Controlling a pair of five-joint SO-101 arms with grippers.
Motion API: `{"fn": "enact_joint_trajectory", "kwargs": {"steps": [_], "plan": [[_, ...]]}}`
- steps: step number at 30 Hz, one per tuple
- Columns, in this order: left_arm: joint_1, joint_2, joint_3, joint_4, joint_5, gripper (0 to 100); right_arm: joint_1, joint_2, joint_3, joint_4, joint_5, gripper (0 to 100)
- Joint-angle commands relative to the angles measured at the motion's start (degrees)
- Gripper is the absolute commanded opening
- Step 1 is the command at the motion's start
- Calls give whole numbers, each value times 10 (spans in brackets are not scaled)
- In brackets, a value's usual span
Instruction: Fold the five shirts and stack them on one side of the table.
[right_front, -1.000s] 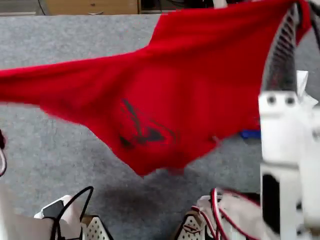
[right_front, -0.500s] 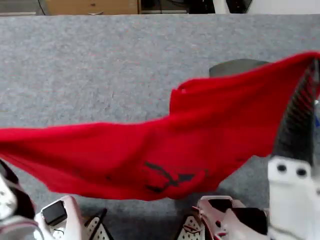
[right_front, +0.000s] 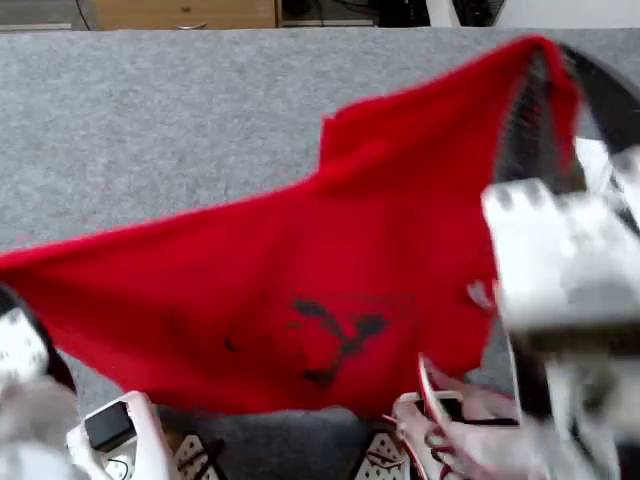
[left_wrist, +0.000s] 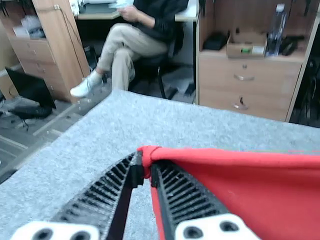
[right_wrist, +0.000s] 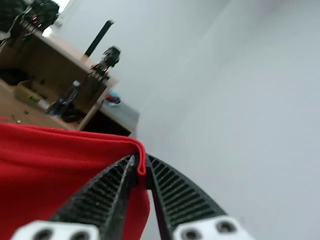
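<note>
A red shirt (right_front: 330, 290) with a dark print hangs stretched in the air above the grey table (right_front: 160, 120), held up by both arms. My left gripper (left_wrist: 145, 167) is shut on one corner of the red shirt (left_wrist: 240, 185). At the other end my right gripper (right_wrist: 140, 167) is shut on a folded edge of the red shirt (right_wrist: 55, 170), raised high and pointing toward the room's wall. In the high view the right arm (right_front: 560, 260) stands at the right, and the left arm (right_front: 20, 350) shows at the left edge.
The table's far half lies bare and grey. Arm bases and cables (right_front: 430, 430) sit along the near edge. A white and dark thing (right_front: 600, 160) shows at the right behind the arm. Wooden cabinets (left_wrist: 245, 80) stand beyond the table.
The shirt swung down toward the near edge, then the cloth spread wider. The right arm shifted left and lower.
</note>
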Motion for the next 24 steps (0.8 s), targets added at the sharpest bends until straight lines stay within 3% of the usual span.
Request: {"fn": "enact_joint_trajectory", "kwargs": {"steps": [1,7,11,14,18,24], "plan": [[0,42,132,-143,-1,18,-27,-1,164,-112,4,2],[28,153,283,-443,23,18,-54,25,483,-449,0,2],[53,260,306,-607,75,18,-66,108,577,-630,-2,2],[60,338,296,-683,100,18,-71,189,549,-656,-2,2],[69,421,254,-711,112,18,-72,284,459,-646,-14,2],[78,446,243,-710,110,18,-69,371,296,-494,-42,2]]}}
